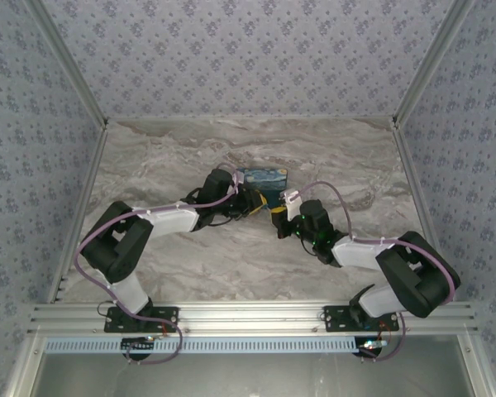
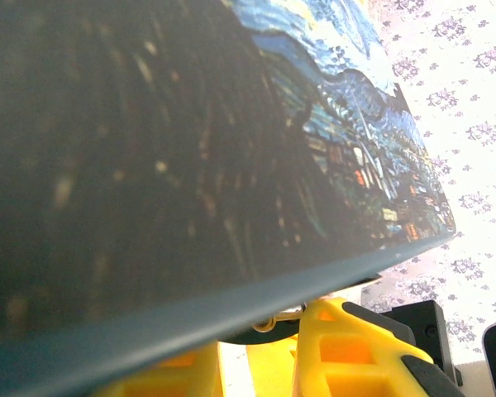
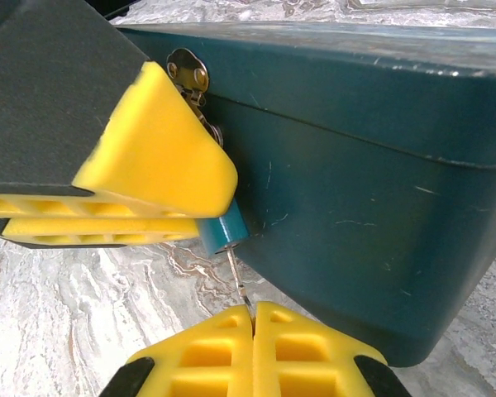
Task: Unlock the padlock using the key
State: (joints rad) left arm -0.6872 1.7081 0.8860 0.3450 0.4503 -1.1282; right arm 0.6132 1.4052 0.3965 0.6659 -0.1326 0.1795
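The padlock (image 3: 223,232) sits against the box (image 3: 355,207), at 5 o'clock from the hasp (image 3: 186,70), pinched in the left end effector (image 3: 202,211). At its 6 o'clock the right end effector (image 3: 253,311), fully closed, grips the key (image 3: 238,281), whose thin shaft meets the padlock's underside.
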